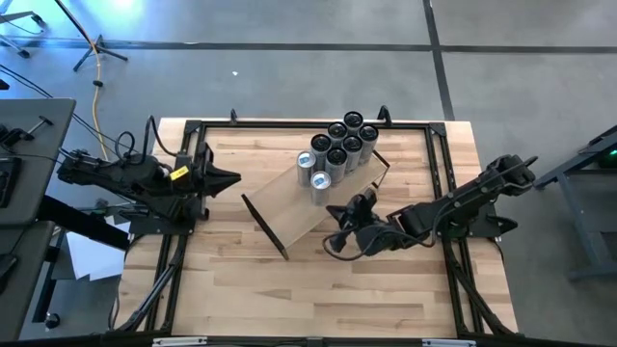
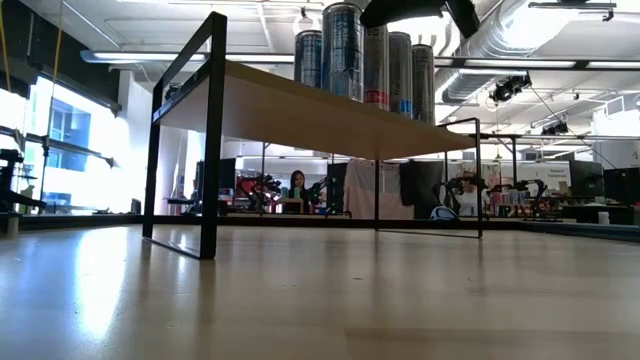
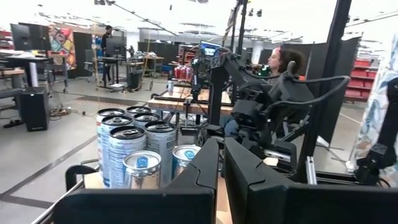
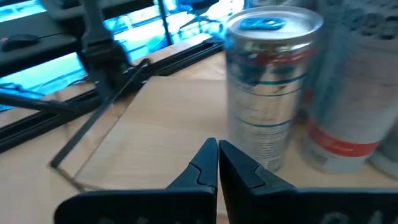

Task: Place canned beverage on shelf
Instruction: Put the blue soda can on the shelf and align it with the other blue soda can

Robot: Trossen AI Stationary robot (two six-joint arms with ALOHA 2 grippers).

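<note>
The shelf (image 1: 289, 207), a pale board with thin black brackets, lies aslant across the table's middle and stands on its bracket legs (image 2: 212, 150). Several cans (image 1: 342, 145) stand upright in a cluster on its far right end: tall dark ones and two shorter silver ones with blue tops (image 1: 314, 170). My right gripper (image 1: 333, 212) hovers shut over the board just near the cluster. In its wrist view its fingertips (image 4: 217, 144) point beside a silver can (image 4: 270, 81) and touch nothing. My left gripper (image 1: 236, 177) waits shut at the table's left, looking at the cans (image 3: 134, 149).
A black metal frame (image 1: 289, 125) runs around the tabletop's edges. Bare butcher-block tabletop (image 1: 318, 299) stretches from the shelf to the near edge. A person (image 3: 283, 62) sits in the room beyond the table, away from the arms.
</note>
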